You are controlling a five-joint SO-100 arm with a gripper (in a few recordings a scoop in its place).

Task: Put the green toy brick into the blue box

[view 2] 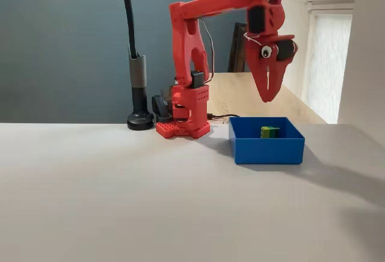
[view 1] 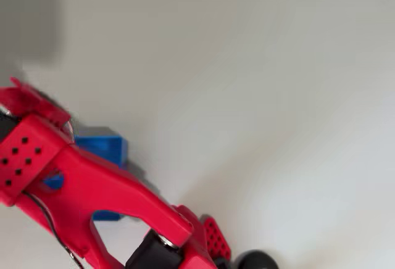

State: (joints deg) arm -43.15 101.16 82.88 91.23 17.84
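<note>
From above, at about eight o'clock in the overhead view, the red arm [view 1: 92, 189] sprawls over most of the blue box [view 1: 108, 147], leaving a corner of its wall showing beside the arm's upper edge; the brick and the fingertips are hidden here, so this view cannot say how the jaws stand. Across the table in the fixed view, the gripper [view 2: 267, 97] hangs well above the box [view 2: 267, 148], pointing straight down with its fingers pressed together and nothing between them. The green toy brick [view 2: 270, 132] lies inside the box, toward its back wall, at six o'clock from the fingertips. The task looks done; the remaining risk, as I judge it, is a low retreat clipping the box wall and shoving it or tipping the brick out
</note>
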